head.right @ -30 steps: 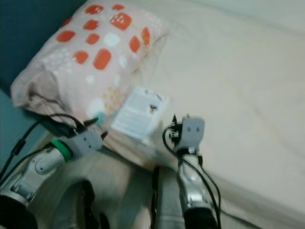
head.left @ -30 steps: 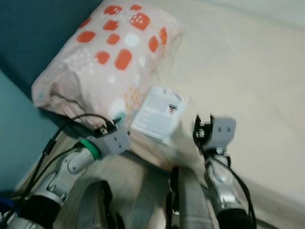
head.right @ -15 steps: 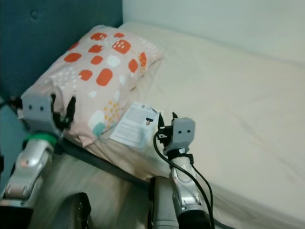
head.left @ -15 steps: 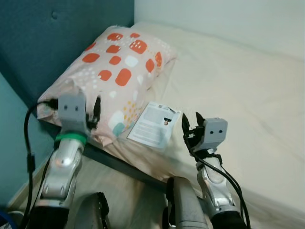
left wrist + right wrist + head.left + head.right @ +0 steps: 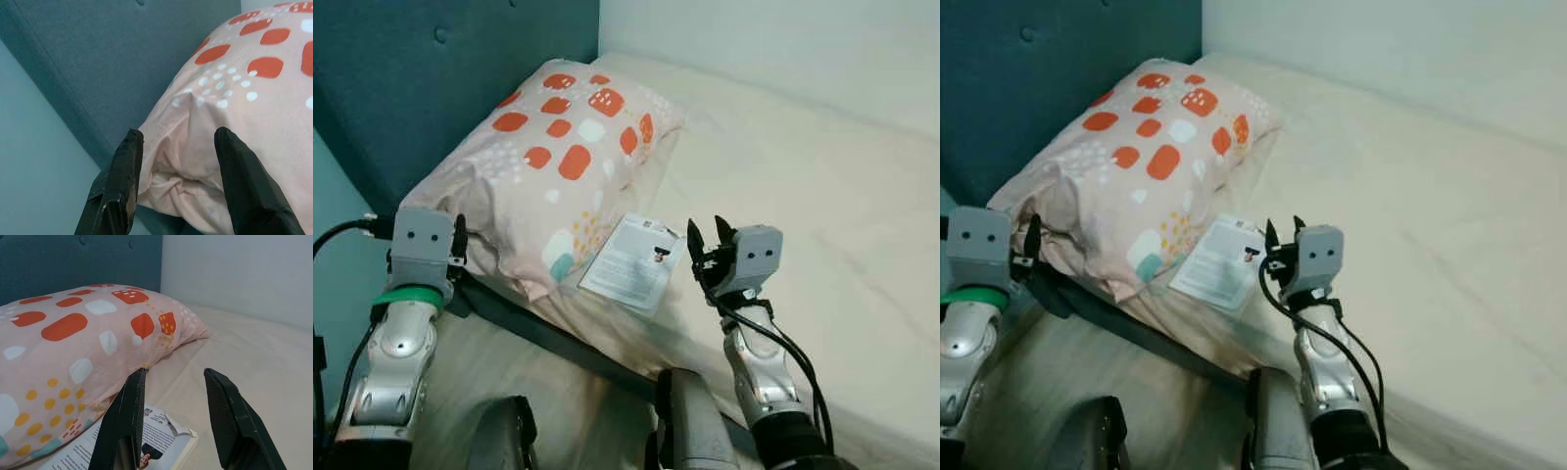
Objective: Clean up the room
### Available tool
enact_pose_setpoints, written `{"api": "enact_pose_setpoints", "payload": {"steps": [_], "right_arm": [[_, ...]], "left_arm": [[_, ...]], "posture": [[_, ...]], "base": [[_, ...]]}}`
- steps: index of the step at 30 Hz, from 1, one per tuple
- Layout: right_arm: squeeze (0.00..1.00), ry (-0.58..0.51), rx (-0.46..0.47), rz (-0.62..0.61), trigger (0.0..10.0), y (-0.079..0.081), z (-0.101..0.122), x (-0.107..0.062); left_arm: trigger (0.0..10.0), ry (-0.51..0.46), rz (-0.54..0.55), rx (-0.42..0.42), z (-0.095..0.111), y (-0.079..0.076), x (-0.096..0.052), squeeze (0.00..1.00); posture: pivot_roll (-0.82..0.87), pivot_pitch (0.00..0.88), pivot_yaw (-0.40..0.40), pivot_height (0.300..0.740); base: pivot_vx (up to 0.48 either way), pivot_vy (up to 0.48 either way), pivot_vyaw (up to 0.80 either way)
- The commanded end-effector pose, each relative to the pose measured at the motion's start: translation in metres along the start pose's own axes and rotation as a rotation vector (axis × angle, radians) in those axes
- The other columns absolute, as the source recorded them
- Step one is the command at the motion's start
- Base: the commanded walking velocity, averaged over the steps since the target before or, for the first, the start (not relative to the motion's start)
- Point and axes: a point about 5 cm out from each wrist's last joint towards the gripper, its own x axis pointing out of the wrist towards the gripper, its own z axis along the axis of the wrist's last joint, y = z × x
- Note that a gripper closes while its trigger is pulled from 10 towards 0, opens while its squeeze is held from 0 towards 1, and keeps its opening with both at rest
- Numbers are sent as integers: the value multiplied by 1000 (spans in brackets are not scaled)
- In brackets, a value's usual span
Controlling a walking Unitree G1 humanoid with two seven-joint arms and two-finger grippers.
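Nearest the camera, both arms are raised at the bedside. Left gripper (image 5: 178,142) hovers at the pillow's (image 5: 553,166) near corner, fingers apart, beside the teal headboard (image 5: 401,78). Right gripper (image 5: 707,240) hangs with fingers spread well above the bed, beside a white printed booklet (image 5: 631,262), which lies flat on the cream bed (image 5: 803,186), tucked against the pillow's side. Farther back, the orange-spotted pillow rests against the headboard, under a pale wall (image 5: 783,44).
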Motion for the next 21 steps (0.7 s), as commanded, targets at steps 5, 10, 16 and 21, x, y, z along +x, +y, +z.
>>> {"api": "enact_pose_setpoints", "payload": {"steps": [5, 10, 16, 21], "right_arm": [[0, -9, 23, -41, 10000, -13, 2, 2], [0, -13, 29, -49, 10000, -15, 2, 2], [0, -11, 33, -58, 10000, -20, 2, 5], [0, 7, 35, -75, 10000, -23, -2, 5]], "left_arm": [[10000, -50, -13, -74, 28, -2, 13, 0], [10000, -2, -26, -124, 21, -6, 12, 0], [10000, 24, -51, -203, 21, -22, 11, 0], [10000, 24, -98, -230, 26, -36, 11, 0]], "posture": [[-33, 12, 25, 610], [-34, 7, 24, 630], [-21, 0, 14, 653], [-25, 4, 11, 668]], "base": [[0, 0, 0], [0, 0, 0], [0, 0, 0], [0, 0, 0]]}}
